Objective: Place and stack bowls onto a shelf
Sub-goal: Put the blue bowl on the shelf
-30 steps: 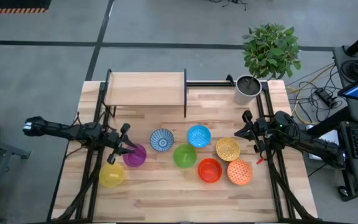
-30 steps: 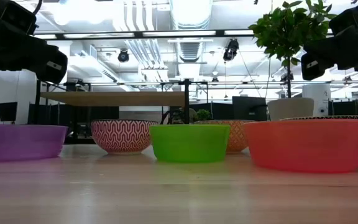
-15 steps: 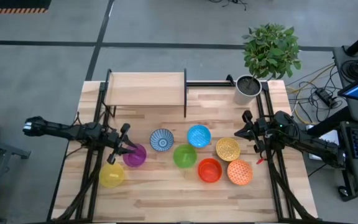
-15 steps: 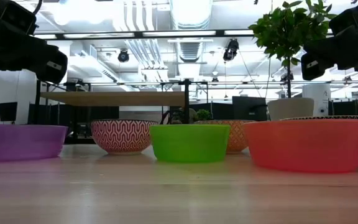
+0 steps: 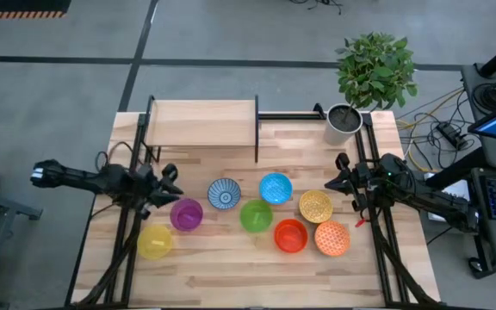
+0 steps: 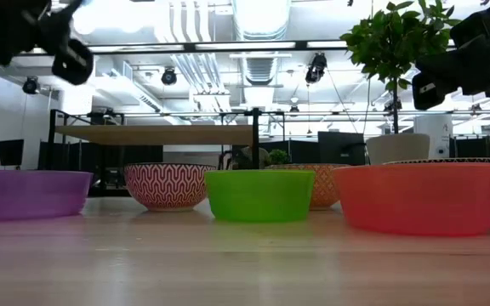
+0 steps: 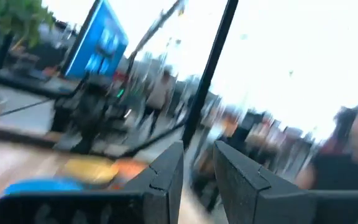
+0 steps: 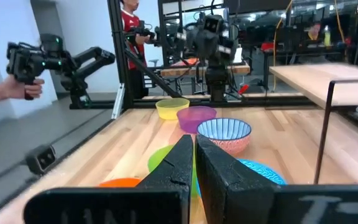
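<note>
Eight bowls lie mid-frame on the table [image 5: 231, 267], none shelved. The left hand [image 5: 167, 179], fingers narrowly apart and empty, hovers just above-left of the purple bowl [image 5: 186, 213]. The right hand [image 5: 341, 175], nearly closed, waits right of centre. To grasp well, open wider and straddle one rim. The shelf [image 5: 201, 123] lies upper left.

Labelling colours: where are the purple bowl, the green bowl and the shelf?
purple bowl [image 5: 187, 214]: high view, its inside.
green bowl [image 6: 259, 195]: low view, its side wall.
shelf [image 5: 201, 122]: high view, middle of its board.

Two slim black jointed arms; dark angular end effector fingers [image 8: 185, 163].
</note>
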Action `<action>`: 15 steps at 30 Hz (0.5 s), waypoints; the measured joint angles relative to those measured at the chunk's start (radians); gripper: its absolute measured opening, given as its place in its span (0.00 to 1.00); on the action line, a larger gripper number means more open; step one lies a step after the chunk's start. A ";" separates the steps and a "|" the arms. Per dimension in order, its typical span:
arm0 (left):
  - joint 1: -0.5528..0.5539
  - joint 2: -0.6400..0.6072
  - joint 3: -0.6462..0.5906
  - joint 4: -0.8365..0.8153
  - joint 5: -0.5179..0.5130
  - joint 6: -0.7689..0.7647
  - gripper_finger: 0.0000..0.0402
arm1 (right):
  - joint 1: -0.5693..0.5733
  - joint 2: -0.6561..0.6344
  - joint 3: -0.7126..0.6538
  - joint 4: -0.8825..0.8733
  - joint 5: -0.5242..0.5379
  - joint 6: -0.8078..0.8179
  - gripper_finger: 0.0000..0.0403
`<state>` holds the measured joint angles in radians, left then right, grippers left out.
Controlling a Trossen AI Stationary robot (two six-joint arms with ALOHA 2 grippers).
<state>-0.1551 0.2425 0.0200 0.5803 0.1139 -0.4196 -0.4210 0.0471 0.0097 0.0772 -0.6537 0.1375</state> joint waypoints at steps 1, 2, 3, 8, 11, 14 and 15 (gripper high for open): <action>0.000 0.010 0.000 0.050 0.000 -0.012 0.18 | 0.000 0.000 0.000 0.001 0.000 0.054 0.02; -0.001 0.021 0.000 0.095 0.001 -0.012 0.18 | 0.000 0.000 0.000 0.002 0.002 0.119 0.02; -0.002 0.035 0.000 0.131 0.001 -0.012 0.18 | 0.000 0.000 0.000 0.002 0.002 0.192 0.02; -0.006 0.135 0.000 0.220 0.000 0.004 0.18 | 0.000 0.000 0.000 0.009 0.003 0.566 0.02; -0.006 0.212 0.000 0.265 -0.005 0.012 0.18 | 0.003 0.000 0.000 0.010 0.002 0.623 0.02; -0.005 0.298 0.000 0.354 -0.050 0.013 0.18 | 0.004 0.000 0.000 0.014 0.002 0.620 0.02; -0.005 0.325 0.002 0.383 -0.064 0.014 0.18 | 0.005 0.000 0.000 0.015 0.005 0.613 0.02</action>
<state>-0.1604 0.5670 0.0216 0.9629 0.0495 -0.4059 -0.4164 0.0471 0.0097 0.0923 -0.6489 0.7501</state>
